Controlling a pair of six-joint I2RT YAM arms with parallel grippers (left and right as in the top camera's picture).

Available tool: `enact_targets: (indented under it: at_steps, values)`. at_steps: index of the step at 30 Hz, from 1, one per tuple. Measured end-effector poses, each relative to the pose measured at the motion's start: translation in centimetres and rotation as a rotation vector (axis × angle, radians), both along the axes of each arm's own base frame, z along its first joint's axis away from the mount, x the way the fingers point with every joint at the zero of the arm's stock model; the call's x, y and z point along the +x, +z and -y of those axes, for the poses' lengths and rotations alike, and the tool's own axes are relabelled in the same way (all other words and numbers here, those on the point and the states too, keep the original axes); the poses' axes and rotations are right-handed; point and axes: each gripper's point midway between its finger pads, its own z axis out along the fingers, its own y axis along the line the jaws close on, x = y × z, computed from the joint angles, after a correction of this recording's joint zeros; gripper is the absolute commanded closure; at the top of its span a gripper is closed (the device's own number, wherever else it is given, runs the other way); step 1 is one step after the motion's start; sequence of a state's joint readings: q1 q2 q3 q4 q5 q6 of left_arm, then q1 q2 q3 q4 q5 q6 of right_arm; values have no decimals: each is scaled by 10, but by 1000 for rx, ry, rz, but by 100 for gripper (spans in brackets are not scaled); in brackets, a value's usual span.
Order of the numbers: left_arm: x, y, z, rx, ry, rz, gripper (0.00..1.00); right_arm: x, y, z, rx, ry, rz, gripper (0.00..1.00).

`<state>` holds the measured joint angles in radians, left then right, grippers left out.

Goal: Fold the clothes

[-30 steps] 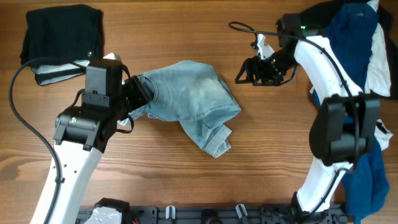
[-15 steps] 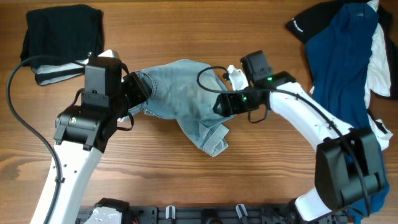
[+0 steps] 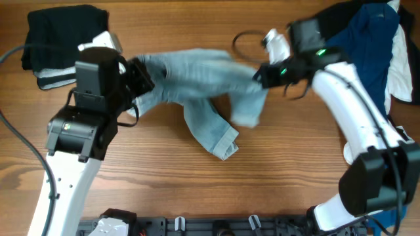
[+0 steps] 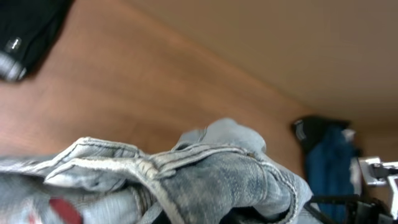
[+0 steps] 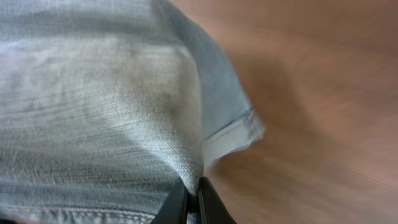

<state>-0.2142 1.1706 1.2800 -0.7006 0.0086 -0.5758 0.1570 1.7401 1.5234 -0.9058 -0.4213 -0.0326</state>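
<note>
The light-blue denim shorts hang stretched between my two grippers above the wooden table, blurred by motion. One hemmed leg trails down towards the front. My left gripper is shut on the shorts' left end; in the left wrist view bunched denim covers its fingers. My right gripper is shut on the shorts' right edge. In the right wrist view its black fingertips pinch a fold of denim between them, with a hemmed corner just beyond.
A black garment lies at the back left with a white-grey piece below it. At the right edge sits a pile of navy-blue, white and black garments. A cable loop arcs near the right wrist.
My right gripper swung from near the pile to the shorts, closed on their right edge and pulled it up and right. The shorts went from crumpled to stretched. My left arm shifted slightly back.
</note>
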Motion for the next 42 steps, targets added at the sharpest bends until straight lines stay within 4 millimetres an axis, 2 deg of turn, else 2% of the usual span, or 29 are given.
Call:
enact_targets:
  at_steps: [1,4,6,7,8,9,11,13,14,16,18,21,23,24,27,32,33,34,36,37,39,41,42]
  values:
    - [4,15,2,-11,-6,44,96,9,24,9,-1,-4,46,96]
    - [7,49,6,-32,-22,126,96,17,84,29,-9,-5,145,96]
    - [5,77,11,-51,-56,185,96,17,109,38,-6,-9,188,96]
    - [2,83,14,-59,-75,191,96,10,112,41,-11,-4,176,96]
    - [-4,77,16,-57,-91,151,96,5,109,42,-16,2,156,96]
    - [-8,65,15,-47,-95,97,96,2,105,43,-22,7,138,96]
    - [-17,29,14,-18,-97,-58,96,-4,90,45,-38,14,89,96]
    - [-9,12,15,-1,-102,-112,96,-3,82,46,-40,14,67,96]
    - [-3,10,17,-3,-105,-106,96,-1,80,47,-40,12,66,96]
    - [17,29,26,-31,-127,-3,96,2,81,50,-40,5,76,96]
    - [21,37,29,-42,-142,35,96,5,82,50,-41,3,91,96]
    - [33,72,34,-68,-157,166,96,14,87,50,-37,0,134,95]
    - [33,84,36,-76,-168,201,96,15,88,49,-34,2,136,96]
    - [30,79,36,-70,-169,172,96,14,87,49,-35,2,131,96]
    - [13,43,30,-23,-173,13,96,12,85,52,-51,-6,122,96]
    - [-5,-30,25,56,-192,-301,96,0,69,56,-69,-12,27,96]
    - [-8,-40,24,64,-195,-345,96,-5,64,56,-73,-12,-8,92]
    - [-13,-46,23,73,-200,-380,96,-12,59,57,-74,-11,-46,81]
    - [-36,-58,19,92,-215,-481,96,-32,51,58,-83,-9,-143,46]
    - [-43,-62,18,95,-219,-516,96,-38,49,60,-94,-12,-171,40]
    - [-70,-72,16,91,-238,-632,85,-48,44,67,-128,-31,-220,33]
    - [-77,-74,27,85,-284,-647,65,-47,43,71,-150,-49,-220,28]
    - [-82,-78,40,82,-329,-651,36,-44,43,72,-153,-63,-214,26]
